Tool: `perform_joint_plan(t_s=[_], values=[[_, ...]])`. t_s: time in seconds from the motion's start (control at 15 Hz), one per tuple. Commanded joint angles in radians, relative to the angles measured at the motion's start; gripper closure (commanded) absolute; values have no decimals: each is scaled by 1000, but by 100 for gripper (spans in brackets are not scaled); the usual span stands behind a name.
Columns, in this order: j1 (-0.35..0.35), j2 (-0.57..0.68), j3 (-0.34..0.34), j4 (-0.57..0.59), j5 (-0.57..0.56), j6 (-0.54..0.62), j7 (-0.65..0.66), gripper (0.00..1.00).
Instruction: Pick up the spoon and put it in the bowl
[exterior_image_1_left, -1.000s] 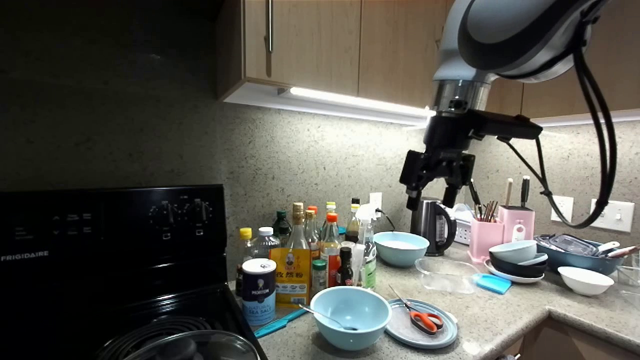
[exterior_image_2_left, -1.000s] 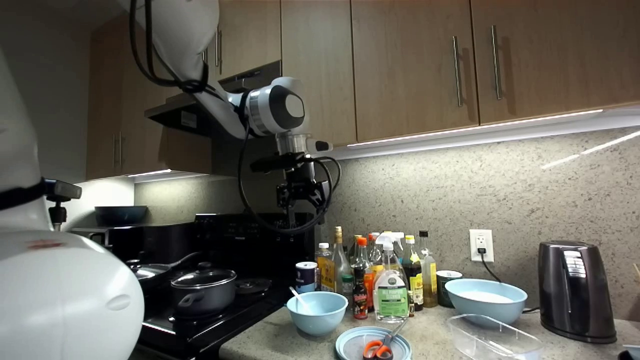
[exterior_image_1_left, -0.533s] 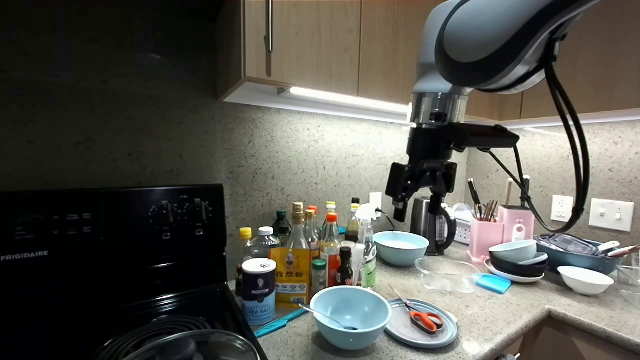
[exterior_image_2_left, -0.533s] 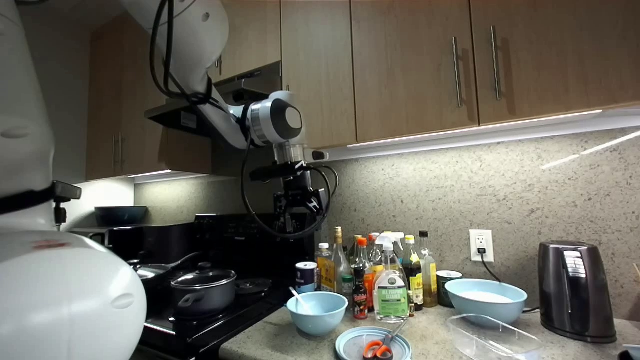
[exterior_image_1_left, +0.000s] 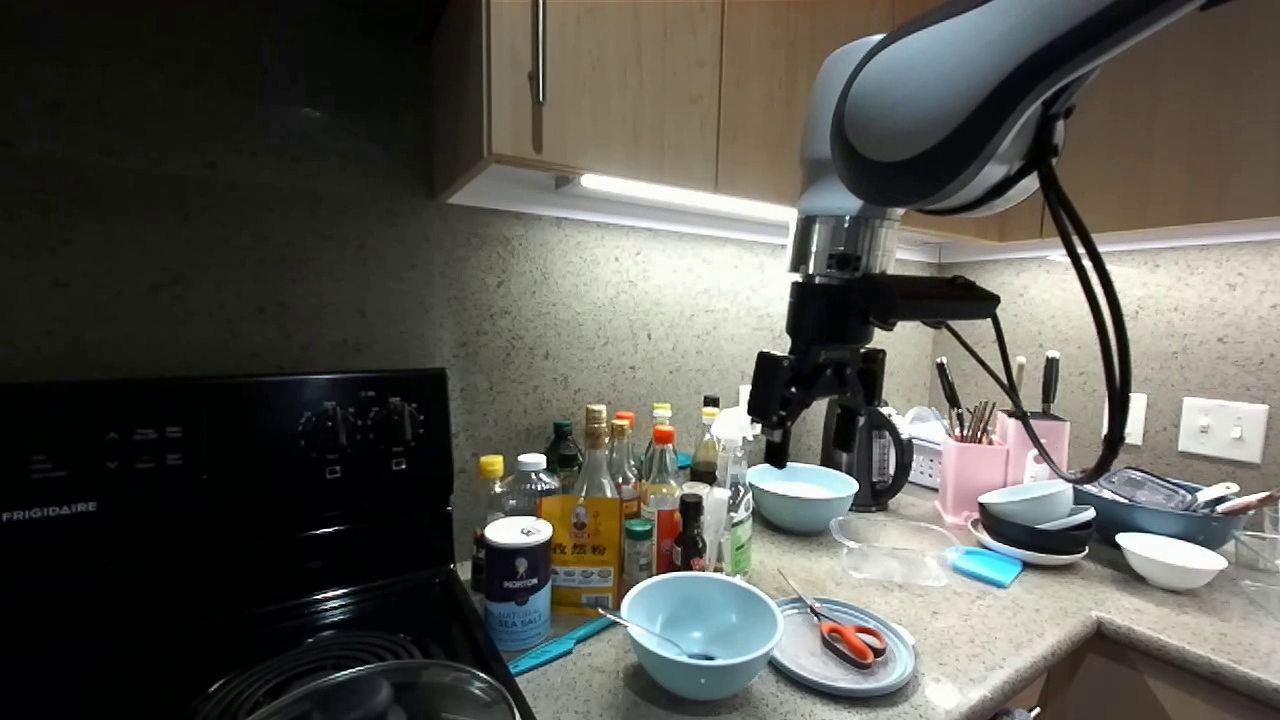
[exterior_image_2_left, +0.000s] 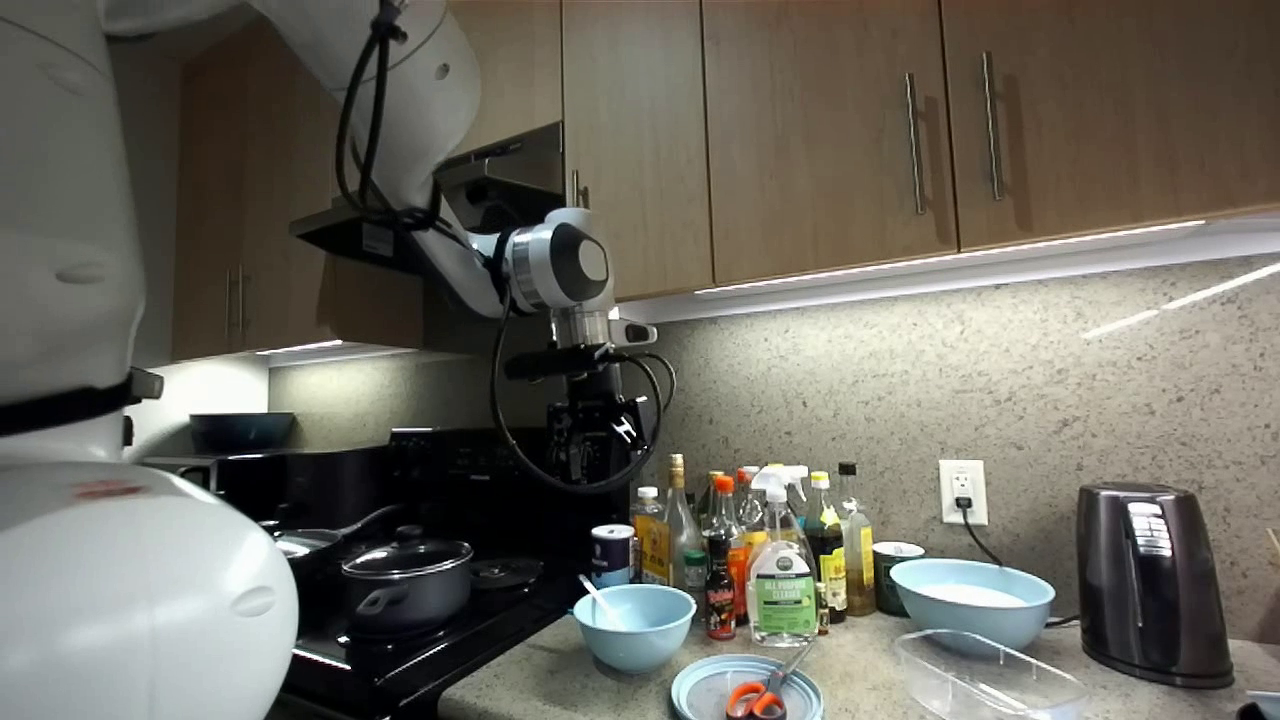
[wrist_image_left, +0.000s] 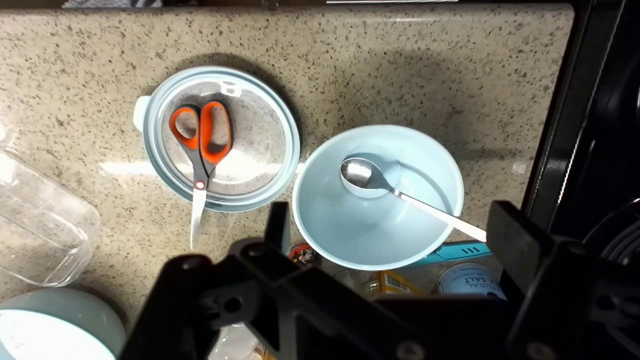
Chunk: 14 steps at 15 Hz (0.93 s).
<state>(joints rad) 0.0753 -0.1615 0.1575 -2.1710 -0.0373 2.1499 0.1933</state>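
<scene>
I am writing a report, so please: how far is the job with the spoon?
Looks done: the spoon lies in the light blue bowl beside the scissors. In hand: nothing; the gripper is open. Left: apparently nothing if this bowl is meant; otherwise, moving the spoon.

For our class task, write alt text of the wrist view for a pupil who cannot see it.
A spoon rests in a light blue bowl, its handle jutting out, seen past an open gripper. Beside the bowl, scissors lie on a round plate or lid.
</scene>
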Motion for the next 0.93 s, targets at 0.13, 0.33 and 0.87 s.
perform_joint_plan(t_s=[0.13,0.33,0.87], values=[[9,202,1,119,-169,73,118,0],[22,203,-19,114,-159,55,99,0],[38,344,-22,206,-169,54,83,0]])
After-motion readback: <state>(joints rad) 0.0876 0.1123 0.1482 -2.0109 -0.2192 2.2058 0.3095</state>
